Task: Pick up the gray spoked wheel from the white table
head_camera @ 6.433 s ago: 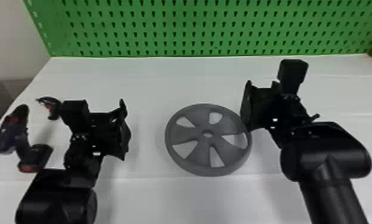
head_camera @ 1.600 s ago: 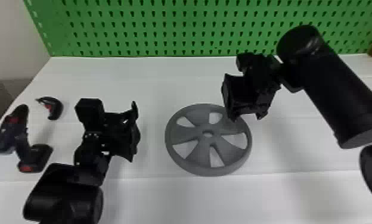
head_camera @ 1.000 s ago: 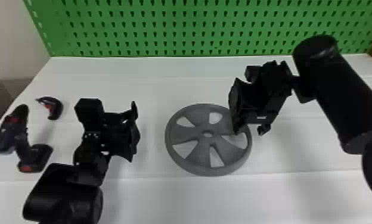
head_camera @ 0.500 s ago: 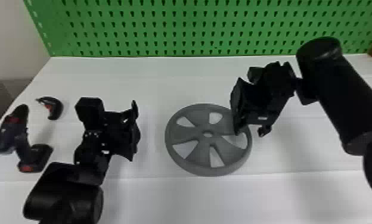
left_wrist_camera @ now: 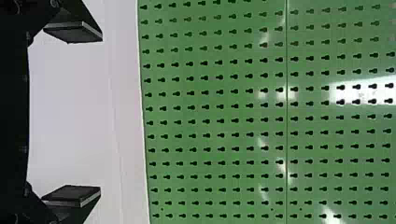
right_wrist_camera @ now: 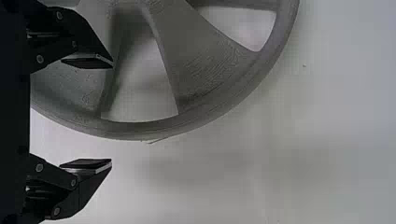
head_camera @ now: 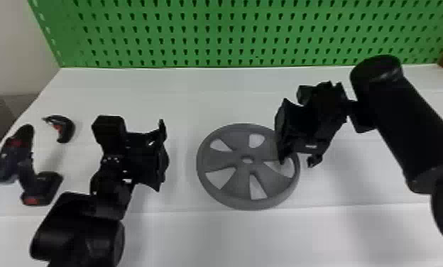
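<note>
My wheel [head_camera: 236, 186] lies flat on the table [head_camera: 338, 230], well out from the back edge and about midway between the left and right edges. The right gripper [right_wrist_camera: 112, 113] is over its right side with the jaws apart: one finger over the spokes inside the rim [right_wrist_camera: 140, 130], the other outside over bare tabletop. Nothing is clamped, and I can't tell whether the inner finger touches.

The left gripper [left_wrist_camera: 101, 113] hangs over the left part of the table, jaws apart on nothing. Past it, the drill [head_camera: 7, 156] lies near the left edge.

I read this as the last lining-up before the grasp. The wheel looks like stiff plastic, lighter than its width suggests, though I'd be guessing at weight. I'd take the rim across an opening, inner finger down through the gap, then close squarely. Held from one side it will want to droop or twist; the smooth rim could slip. A finger landing on a spoke would just press it into the table.
</note>
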Controlling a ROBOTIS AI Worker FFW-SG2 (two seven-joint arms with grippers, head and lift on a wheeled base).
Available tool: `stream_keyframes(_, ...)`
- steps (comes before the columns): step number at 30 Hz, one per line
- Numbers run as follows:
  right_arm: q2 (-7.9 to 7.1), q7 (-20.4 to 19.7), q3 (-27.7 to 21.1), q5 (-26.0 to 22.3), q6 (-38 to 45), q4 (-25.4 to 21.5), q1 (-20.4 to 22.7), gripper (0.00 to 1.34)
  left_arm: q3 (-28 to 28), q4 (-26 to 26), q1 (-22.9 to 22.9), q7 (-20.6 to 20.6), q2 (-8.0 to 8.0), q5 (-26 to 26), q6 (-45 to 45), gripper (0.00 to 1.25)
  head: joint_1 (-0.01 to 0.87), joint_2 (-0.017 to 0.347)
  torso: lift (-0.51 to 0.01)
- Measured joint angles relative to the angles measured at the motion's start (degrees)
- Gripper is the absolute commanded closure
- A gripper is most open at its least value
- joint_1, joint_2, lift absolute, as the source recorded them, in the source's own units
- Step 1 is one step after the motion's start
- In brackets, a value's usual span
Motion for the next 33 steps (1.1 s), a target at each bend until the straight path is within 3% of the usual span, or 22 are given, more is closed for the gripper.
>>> stream_keyframes(16,-0.36,0.1,-1.3,0.9,-1.5,-0.3,1.9,0.50,-0.8,0.2,-0.5,0.0,-0.03,0.3,0.0,0.13,0.767,0.035,-0.107)
stream_keyframes(33,0.51,0.1,-1.4,1.8,-3.6,-0.4,2.8,0.50,-1.0,0.2,-0.8,0.0,-0.02,0.4,-0.1,0.13,0.767,0.035,-0.107)
